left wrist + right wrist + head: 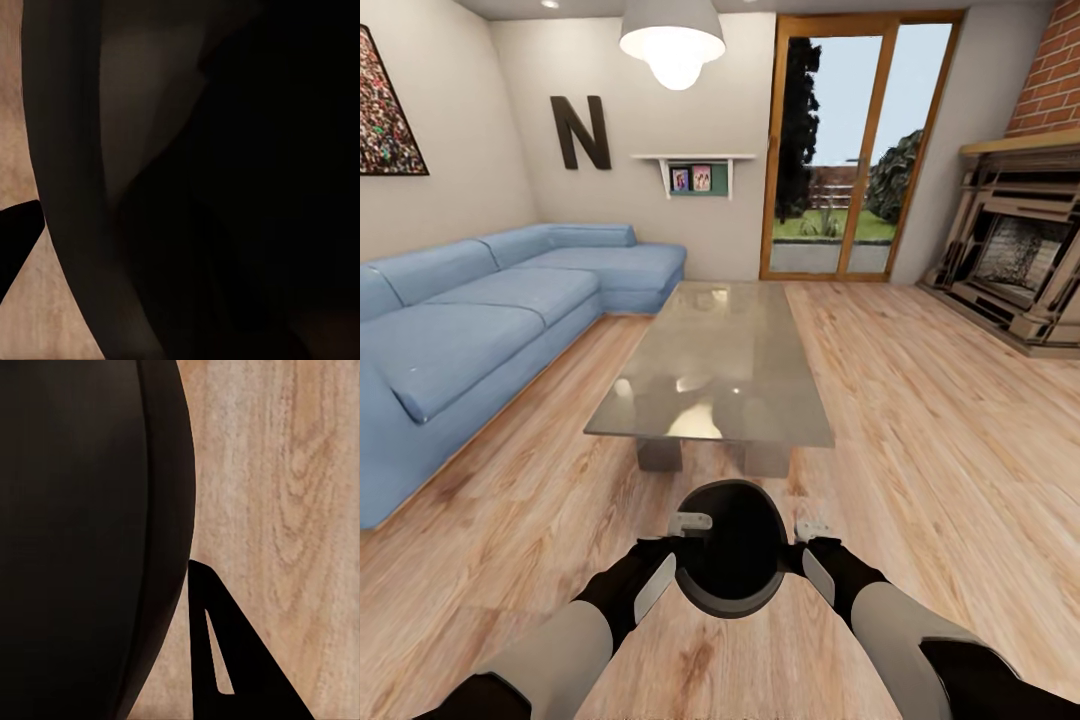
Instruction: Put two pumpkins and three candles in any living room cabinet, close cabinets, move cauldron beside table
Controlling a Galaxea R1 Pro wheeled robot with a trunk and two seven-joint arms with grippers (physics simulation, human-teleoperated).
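The glossy black cauldron [730, 550] hangs between my two arms over the wooden floor, its wide mouth facing up, just short of the near end of the low glossy table [725, 350]. My left gripper [690, 522] sits at its left rim and my right gripper [813, 527] at its right side, both shut on it. Up close, the left wrist view shows the cauldron rim and inner wall [225, 187] with one dark finger [15, 240] outside the rim. In the right wrist view one finger [225, 660] touches the cauldron's belly [82, 532]. The other fingers are hidden.
A blue corner sofa [470, 330] runs along the left wall. A fireplace [1020, 260] stands at the right, and a glass patio door [850, 150] lies beyond the table. Open wooden floor [950, 430] stretches to the right of the table.
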